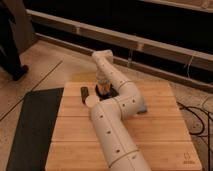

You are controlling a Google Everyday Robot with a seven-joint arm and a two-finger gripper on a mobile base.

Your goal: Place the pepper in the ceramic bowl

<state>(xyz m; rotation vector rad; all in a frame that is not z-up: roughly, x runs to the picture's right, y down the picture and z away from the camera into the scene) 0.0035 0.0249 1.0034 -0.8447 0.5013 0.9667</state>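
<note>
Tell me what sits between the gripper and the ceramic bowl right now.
Nothing visible does. The gripper reaches down into the ceramic bowl, whose dark rim shows on the wooden table. The arm covers most of the bowl, and the pepper cannot be made out.
</note>
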